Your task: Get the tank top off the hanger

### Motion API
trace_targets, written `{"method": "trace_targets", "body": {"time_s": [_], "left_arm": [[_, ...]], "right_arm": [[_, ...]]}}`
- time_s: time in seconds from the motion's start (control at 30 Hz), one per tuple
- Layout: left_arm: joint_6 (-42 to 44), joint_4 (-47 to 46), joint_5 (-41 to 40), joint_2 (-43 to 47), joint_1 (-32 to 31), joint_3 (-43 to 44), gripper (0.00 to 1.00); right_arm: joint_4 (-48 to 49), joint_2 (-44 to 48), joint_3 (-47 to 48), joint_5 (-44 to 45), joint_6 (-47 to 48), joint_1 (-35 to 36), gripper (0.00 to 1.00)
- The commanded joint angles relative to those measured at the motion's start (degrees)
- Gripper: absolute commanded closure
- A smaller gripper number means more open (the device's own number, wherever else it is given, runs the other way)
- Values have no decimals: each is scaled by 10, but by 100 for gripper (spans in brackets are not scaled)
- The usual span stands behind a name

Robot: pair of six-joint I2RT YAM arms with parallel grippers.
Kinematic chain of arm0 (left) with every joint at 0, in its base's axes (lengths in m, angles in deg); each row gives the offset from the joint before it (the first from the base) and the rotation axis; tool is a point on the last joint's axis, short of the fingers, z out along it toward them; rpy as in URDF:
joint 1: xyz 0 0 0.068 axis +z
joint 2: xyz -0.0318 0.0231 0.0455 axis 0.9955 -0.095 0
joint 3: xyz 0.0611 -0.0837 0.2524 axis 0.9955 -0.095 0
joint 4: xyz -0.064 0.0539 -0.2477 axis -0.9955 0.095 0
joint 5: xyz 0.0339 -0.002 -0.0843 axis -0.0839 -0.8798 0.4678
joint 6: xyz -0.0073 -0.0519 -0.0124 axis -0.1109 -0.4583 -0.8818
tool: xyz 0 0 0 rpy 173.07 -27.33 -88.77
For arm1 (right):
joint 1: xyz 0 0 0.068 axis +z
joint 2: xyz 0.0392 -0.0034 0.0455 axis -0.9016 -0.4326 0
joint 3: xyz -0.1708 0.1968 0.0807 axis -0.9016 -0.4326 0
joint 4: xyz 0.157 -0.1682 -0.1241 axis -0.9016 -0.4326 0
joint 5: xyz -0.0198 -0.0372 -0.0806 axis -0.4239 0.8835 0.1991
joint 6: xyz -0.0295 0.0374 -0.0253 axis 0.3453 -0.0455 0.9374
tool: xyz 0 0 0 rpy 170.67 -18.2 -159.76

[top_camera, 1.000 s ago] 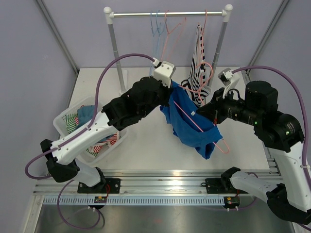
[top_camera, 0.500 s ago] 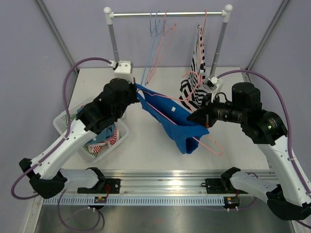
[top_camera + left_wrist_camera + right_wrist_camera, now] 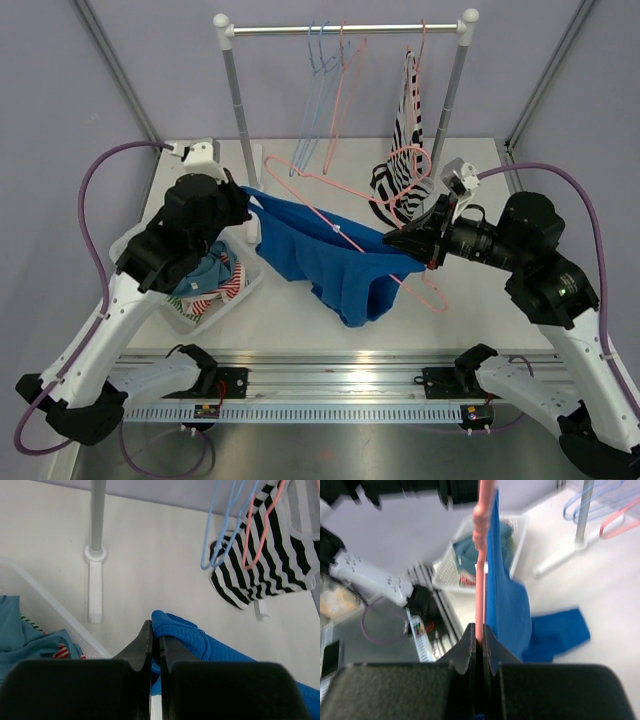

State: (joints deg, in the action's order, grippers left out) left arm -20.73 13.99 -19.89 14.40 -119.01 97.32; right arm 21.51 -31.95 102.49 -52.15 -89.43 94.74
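Fabric of the blue knit tank top [image 3: 330,268] spans the white surface [image 3: 300,322], its nine-o'clock edge pinched by the left claw [image 3: 155,632], while the right claw [image 3: 481,634] at three o'clock clamps the pink wire hanger [image 3: 480,580].

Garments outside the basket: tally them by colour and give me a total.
Blue: 1, the blue tank top
Black-and-white striped: 1, the striped top
Total: 2
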Motion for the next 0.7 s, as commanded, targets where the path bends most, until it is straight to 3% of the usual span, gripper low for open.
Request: {"method": "trace_targets", "body": {"time_s": [0.0,0.07,0.1,0.13,0.17,0.23,0.27,0.3,0.37,0.43,0.47,0.57,0.6,0.63,0.67], "left_arm": [[9,-57,83,36,15,-28,100],[8,-113,231,72,15,-86,100],[-8,-175,284,82,15,-105,100],[-18,-201,371,88,12,-125,100],[-28,-237,401,86,6,-150,100],[-30,-253,432,79,-33,-171,100],[-22,-247,426,71,-52,-188,100],[-3,-242,415,67,-73,-195,100],[8,-212,354,62,-124,-209,100],[-3,-181,263,61,-141,-223,100],[-11,-137,239,64,-141,-222,100],[-15,-79,165,79,-141,-218,100],[-12,-70,161,95,-141,-215,100],[-9,-61,158,103,-141,-214,96],[-2,-45,156,111,-141,-210,81]], "right_arm": [[257,44,-84,16,-92,1,100],[435,55,-183,14,-192,1,100],[588,50,-207,20,-217,1,100],[646,43,-230,42,-249,1,100],[730,28,-235,54,-258,1,100],[826,10,-250,98,-281,4,100],[944,-11,-280,118,-304,5,100],[999,-24,-292,136,-310,9,100],[1044,-46,-304,178,-304,11,100],[935,-30,-258,209,-240,11,100],[743,-3,-228,224,-212,11,100],[411,21,-109,296,-131,11,100],[363,24,-91,321,-118,11,100],[310,26,-63,337,-103,11,100],[239,27,-51,348,-102,11,100]]}}
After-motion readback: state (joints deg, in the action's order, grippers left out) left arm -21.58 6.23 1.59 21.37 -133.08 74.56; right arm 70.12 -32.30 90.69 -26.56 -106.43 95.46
